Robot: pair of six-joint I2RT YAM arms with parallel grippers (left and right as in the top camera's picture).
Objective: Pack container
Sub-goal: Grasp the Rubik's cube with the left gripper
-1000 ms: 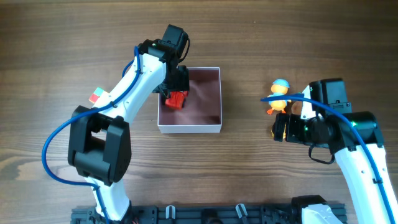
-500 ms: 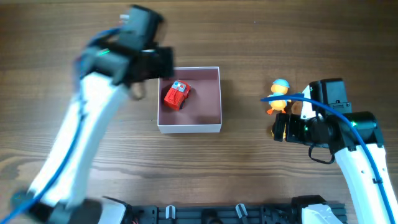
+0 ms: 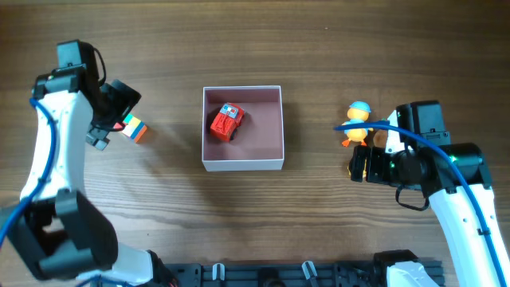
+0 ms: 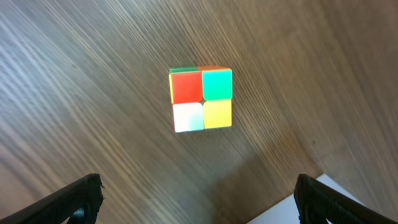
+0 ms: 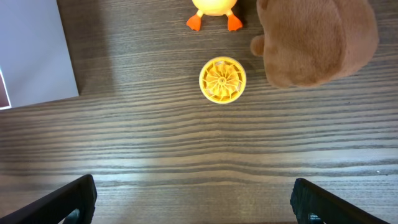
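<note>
The container [image 3: 243, 165] is a square white-walled box with a pink inside, at the table's middle. A red toy car [image 3: 226, 121] lies in its left half. My left gripper [image 3: 114, 119] is open and empty, left of the container, just beside a multicoloured cube [image 3: 135, 128]. In the left wrist view the cube [image 4: 200, 99] lies on the wood ahead of the open fingers [image 4: 199, 202]. My right gripper [image 3: 360, 163] is open and empty [image 5: 196, 202], right of the container. Ahead of it lie a yellow disc [image 5: 222, 79], a brown plush [image 5: 317, 40] and a duck toy [image 3: 358, 121].
The container's white wall shows at the left edge of the right wrist view [image 5: 31, 56] and at the bottom right of the left wrist view [image 4: 286, 211]. The duck's orange feet [image 5: 214, 22] are at the top of the right wrist view.
My left arm has swung away from the container to the left, leaving the red car inside it, and now hovers by the cube. The right arm has not moved.
</note>
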